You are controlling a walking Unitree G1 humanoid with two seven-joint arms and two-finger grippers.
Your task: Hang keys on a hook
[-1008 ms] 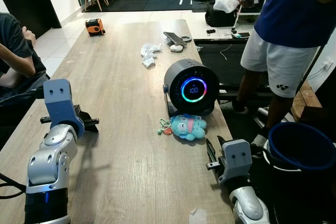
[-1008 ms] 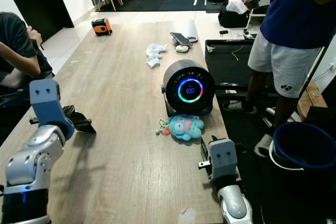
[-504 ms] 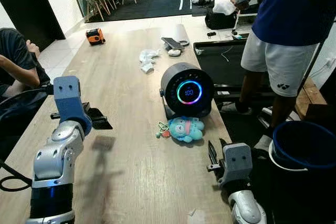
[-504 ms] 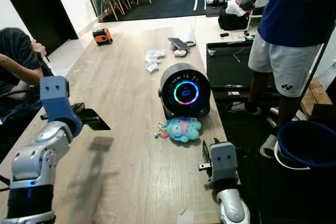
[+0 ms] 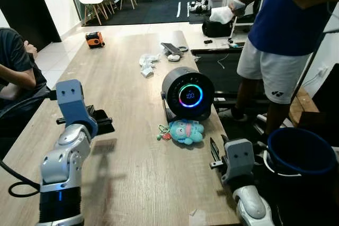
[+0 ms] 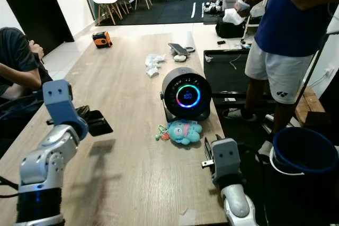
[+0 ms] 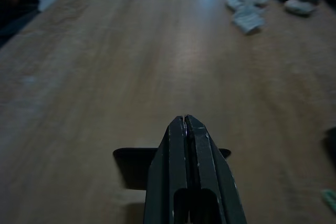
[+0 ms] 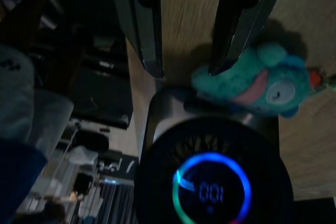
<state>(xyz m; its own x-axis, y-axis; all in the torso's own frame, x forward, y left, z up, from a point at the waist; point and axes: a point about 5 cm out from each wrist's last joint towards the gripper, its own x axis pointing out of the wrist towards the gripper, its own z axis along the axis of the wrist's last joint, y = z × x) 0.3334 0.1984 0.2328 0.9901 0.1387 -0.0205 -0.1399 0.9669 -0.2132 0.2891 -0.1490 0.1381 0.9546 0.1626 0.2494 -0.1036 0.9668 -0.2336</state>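
Two hands were at the worktop [image 5: 132, 93], and only one of them had done much in the last second. The left hand [image 5: 101, 122] had risen off the wood and drifted forward and inward over the worktop, its two black fingers [image 7: 188, 145] pressed flat together with a flat black piece between them. It hovered well apart from the keys, which sat far off to its right.

The keys [image 5: 165, 130] lay where they had lain all along, a small bright bunch tied to a turquoise plush toy [image 5: 185, 130] resting against the foot of the round black speaker [image 5: 188, 92]. The whole scene had slid a little in the head views, but that looked to me like the robot's head shifting, not the things.

The right hand [image 8: 186, 69] had barely stirred. It stayed low at the near edge of the worktop, its fingers spread with a clear gap, aimed along the wood with the plush toy just past its fingertips and a touch to one side.

So the pickup had not begun, and the nearer hand was the right one, already parted for a grasp. I could not make out any hook from where things stood; the pictures were too cluttered at the far end to say. A person in a blue shirt [image 5: 288, 11] stood beyond the right hand, holding controllers.
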